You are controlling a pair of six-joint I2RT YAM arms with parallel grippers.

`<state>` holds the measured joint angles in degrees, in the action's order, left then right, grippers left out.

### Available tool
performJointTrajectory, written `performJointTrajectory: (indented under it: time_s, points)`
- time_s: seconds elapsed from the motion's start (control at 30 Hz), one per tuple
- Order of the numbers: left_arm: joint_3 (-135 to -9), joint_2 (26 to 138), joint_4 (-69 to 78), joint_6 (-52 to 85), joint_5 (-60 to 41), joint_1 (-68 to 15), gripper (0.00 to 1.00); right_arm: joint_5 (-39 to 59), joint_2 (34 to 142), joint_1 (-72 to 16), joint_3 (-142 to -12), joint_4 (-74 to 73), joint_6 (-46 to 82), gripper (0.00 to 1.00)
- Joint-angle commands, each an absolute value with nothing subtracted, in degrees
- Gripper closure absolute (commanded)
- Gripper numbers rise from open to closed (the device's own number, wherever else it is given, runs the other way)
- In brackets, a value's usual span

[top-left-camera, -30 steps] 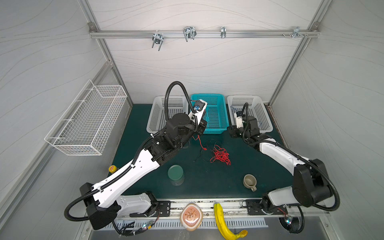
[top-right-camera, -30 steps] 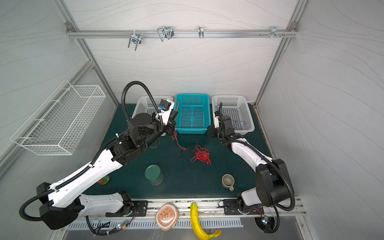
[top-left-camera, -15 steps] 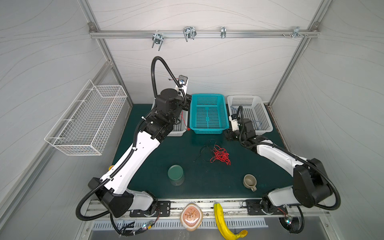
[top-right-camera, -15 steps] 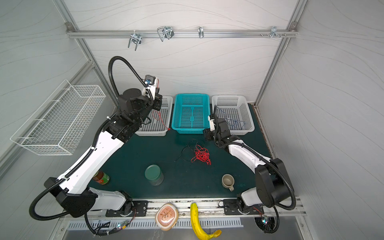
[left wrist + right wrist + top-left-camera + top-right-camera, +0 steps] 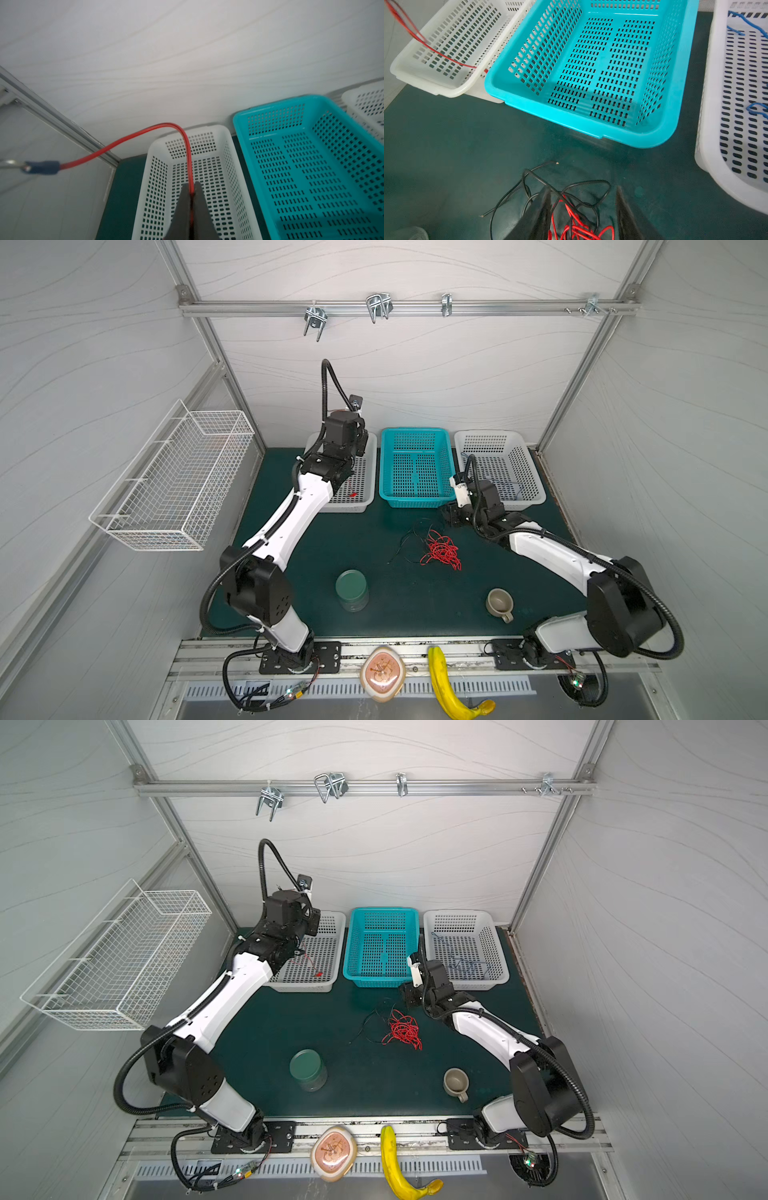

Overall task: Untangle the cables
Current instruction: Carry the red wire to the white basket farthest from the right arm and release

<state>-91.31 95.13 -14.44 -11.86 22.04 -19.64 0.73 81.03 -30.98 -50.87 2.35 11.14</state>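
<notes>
The left end effector (image 5: 192,188) is closed on a single red cable (image 5: 145,129), pinched between its tips above the left basket (image 5: 227,145). From the grip the cable arches up and away to a free end with a dark blue sleeve (image 5: 42,167) and a metal tip. In both top views its other end hangs down into that basket (image 5: 352,489) (image 5: 309,963). The teal basket (image 5: 591,128) stands just beside it. The right basket (image 5: 708,145) holds a blue cable (image 5: 756,108). A tangle (image 5: 440,549) (image 5: 403,1029) of red and black cables lies on the tabletop (image 5: 324,547), in front of the teal basket. The right end effector (image 5: 583,195) is low over the tangle, its jaws apart, with strands showing between them; I cannot tell whether it touches them.
</notes>
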Motion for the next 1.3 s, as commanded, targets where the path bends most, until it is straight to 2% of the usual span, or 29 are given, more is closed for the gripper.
performJointTrajectory:
  time_s: [0.0, 0.3, 0.43, 0.53, 0.6, 0.67, 0.77, 1.0, 1.27]
  points:
    - [-91.82, 99.16, -18.52, -6.1, 21.33, -18.66, 1.0, 0.72, 80.07, -32.14, -51.41, 4.03, 11.42, 0.49]
    - [-98.24, 110.7, -34.29, 5.58, 19.29, -16.96, 1.0, 0.74, 80.97, -33.68, -51.92, 4.78, 11.69, 0.49]
    - [-100.63, 113.9, -38.16, 7.44, 18.51, -16.73, 0.93, 0.74, 81.3, -34.19, -52.7, 5.48, 11.31, 0.48]
    - [-100.51, 114.67, -38.83, 7.38, 16.99, -16.7, 0.81, 0.79, 81.44, -34.41, -53.1, 5.88, 10.91, 0.48]
    - [-100.24, 114.56, -38.94, 7.38, 16.5, -16.7, 0.66, 0.97, 81.44, -34.48, -53.13, 6.15, 10.8, 0.48]
    - [-99.94, 114.14, -39.09, 7.38, 16.44, -16.7, 0.55, 0.86, 81.39, -34.5, -53.14, 6.43, 10.75, 0.48]
    - [-99.22, 112.98, -38.93, 7.31, 15.71, -16.74, 0.47, 0.65, 81.13, -34.52, -53.3, 7.23, 10.46, 0.47]
    - [-95.09, 107.71, -37.27, 7.08, 10.07, -17.63, 0.4, -0.74, 80.77, -34.46, -56.04, 13.4, 10.81, 0.47]
    - [-85.94, 99.4, -31.14, 3.69, 8.08, -25.12, 0.38, -1.83, 80.13, -34.51, -56.24, 18.38, 10.65, 0.47]
